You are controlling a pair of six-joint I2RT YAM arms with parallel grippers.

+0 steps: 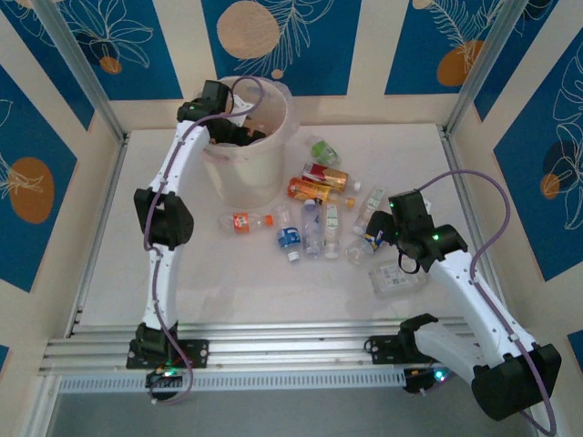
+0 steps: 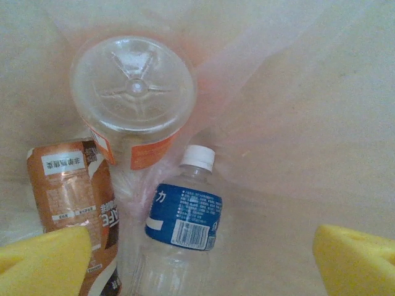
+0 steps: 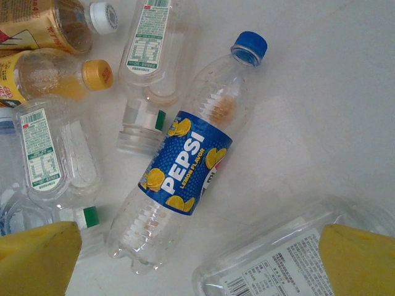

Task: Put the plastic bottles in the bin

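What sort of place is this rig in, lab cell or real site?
Most likely a lab test cell: aluminium frame posts, printed blue wall panels boxing in a white table, and mounting rails along its near edge.

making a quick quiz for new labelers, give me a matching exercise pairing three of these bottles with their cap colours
Things:
1. Pepsi bottle
2. blue-label bottle inside the bin
3. amber bottle on the table

Cap colours:
a. white
b. orange-yellow
c. blue

Pairs: 1-c, 2-a, 3-b
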